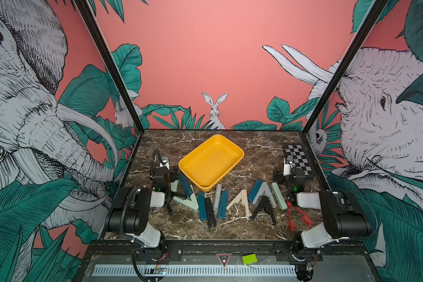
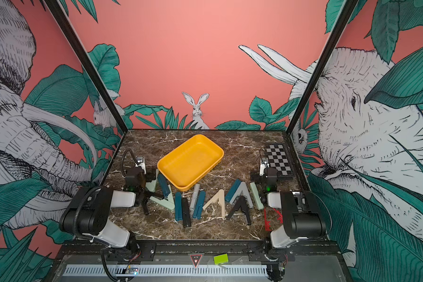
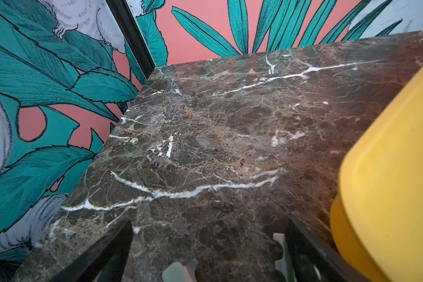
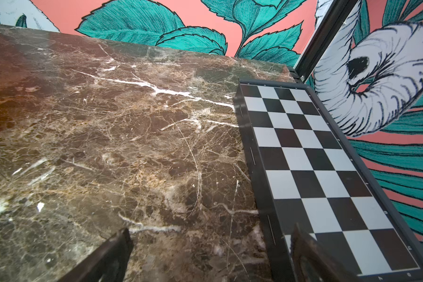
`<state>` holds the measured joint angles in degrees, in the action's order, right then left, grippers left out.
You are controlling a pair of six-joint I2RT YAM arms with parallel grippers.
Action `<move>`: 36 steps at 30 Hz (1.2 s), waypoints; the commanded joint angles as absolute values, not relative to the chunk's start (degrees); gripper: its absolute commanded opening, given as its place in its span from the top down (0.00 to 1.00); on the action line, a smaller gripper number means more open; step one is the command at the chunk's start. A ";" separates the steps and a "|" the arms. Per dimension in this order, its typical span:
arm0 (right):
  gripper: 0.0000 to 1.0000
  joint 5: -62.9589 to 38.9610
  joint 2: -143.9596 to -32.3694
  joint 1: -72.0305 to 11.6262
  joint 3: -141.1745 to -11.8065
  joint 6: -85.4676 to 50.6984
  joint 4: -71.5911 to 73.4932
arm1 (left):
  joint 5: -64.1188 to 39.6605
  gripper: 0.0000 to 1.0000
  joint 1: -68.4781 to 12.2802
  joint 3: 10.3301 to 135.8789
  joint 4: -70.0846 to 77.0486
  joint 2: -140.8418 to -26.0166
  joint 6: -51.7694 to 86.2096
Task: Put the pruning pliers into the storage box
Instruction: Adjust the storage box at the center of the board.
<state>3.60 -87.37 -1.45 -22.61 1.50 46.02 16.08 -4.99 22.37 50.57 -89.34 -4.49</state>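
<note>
The storage box (image 1: 213,163) is set askew in the middle of the counter (image 1: 259,156), with one corner turned toward the arms. The pruning pliers (image 1: 239,202) are laid in a loose row across the counter just before that corner, between the two arms, and all are outside the box. A dark teal pair (image 1: 185,185) is laid close along the box's near-left rim, and a grey pair (image 1: 217,194) is placed just beside the near corner. A thin red pair (image 1: 297,216) is partly hidden by the right arm (image 1: 340,214), and a mint pair (image 1: 187,205) is partly covered by the left arm (image 1: 132,212). A chequered board (image 1: 298,158) is laid at the far right edge. The left end effector (image 3: 210,224) is spread wide over the counter beside the box. The right end effector (image 4: 211,229) is likewise spread wide, with one finger seen over the board's near end. A green block (image 1: 249,258) is set below the counter's near edge.
</note>
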 commanded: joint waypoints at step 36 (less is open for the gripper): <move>0.01 5.04 -83.63 -1.28 -30.31 -0.08 31.62 | 15.53 0.01 -4.88 25.70 43.72 -84.83 -5.08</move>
